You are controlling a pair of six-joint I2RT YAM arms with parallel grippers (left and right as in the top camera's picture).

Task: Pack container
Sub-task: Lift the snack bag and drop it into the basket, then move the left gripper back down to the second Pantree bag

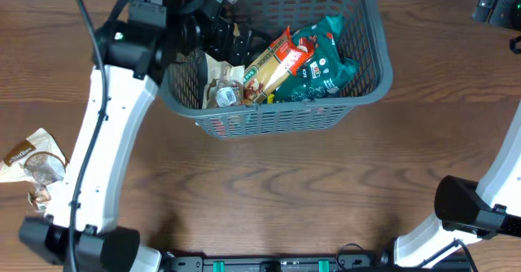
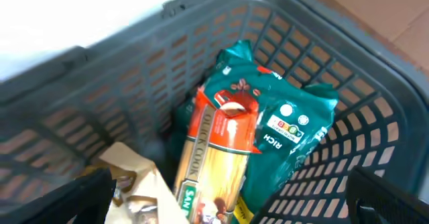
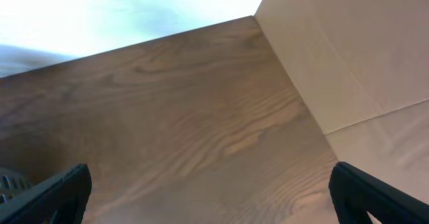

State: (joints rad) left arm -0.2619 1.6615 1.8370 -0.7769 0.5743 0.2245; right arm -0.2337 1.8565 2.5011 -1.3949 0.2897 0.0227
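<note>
Left fingers are spread wide and hold nothing, and the left gripper hangs just over the packets in the container: a green bag, a long orange packet lying on it, and a small tan packet. The left arm reaches from the near edge of the table up to the container's left side, at the far middle. The right gripper is wide open too and empty, over bare wood by the far right edge.

Table: dark brown wood grain.
Cardboard: pale beige, right of frame, past the table edge.
Light: white glare, upper left.
</note>
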